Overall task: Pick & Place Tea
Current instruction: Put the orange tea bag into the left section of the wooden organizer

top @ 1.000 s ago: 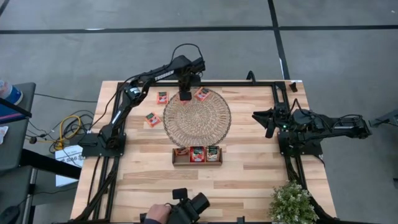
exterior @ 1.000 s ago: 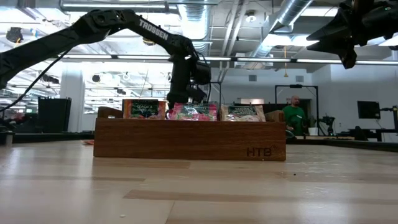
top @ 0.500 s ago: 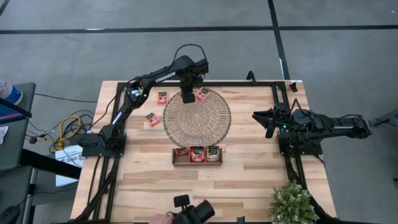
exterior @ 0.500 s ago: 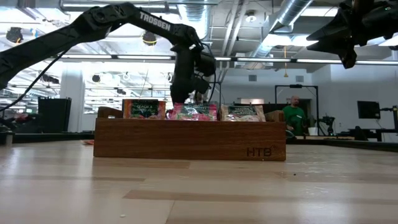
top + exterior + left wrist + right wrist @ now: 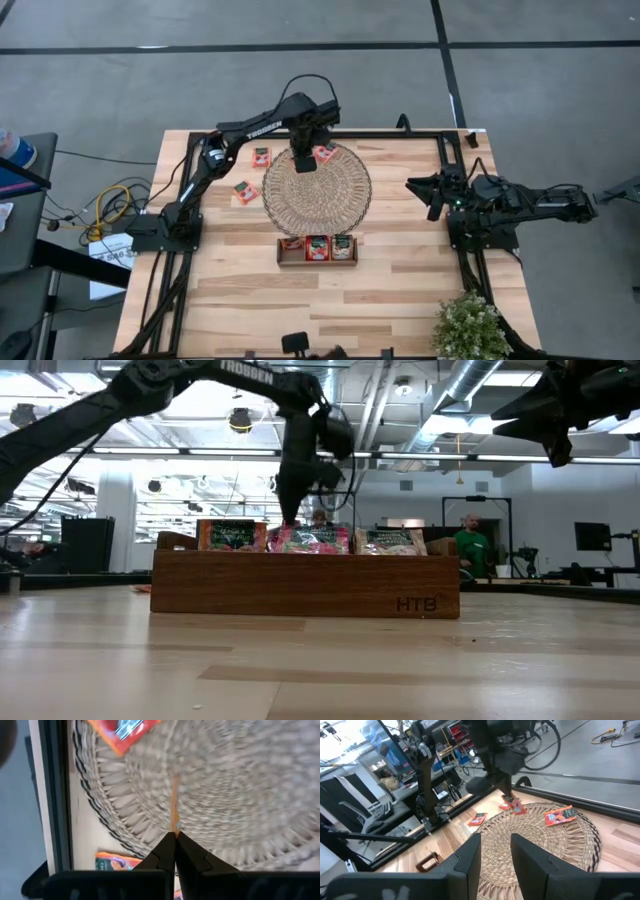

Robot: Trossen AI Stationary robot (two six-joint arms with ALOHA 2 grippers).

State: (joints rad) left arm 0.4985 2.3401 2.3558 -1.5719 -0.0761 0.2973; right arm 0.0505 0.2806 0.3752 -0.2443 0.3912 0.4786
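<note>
Pinching a tea sachet [image 5: 174, 802] edge-on in my closed left gripper [image 5: 303, 160], I hang over the mat [image 5: 317, 189], upper centre; my right gripper [image 5: 433, 196] waits mid-right, fingers partly apart, empty.

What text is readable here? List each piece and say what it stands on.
"TROSSEN": white letters on the left arm.
"HTB": marked on the front of the wooden tray, near its right end.
Print on the tea sachets in the tray: too small to read.
Print on the sachet on the woven mat: blurred, unreadable.
</note>
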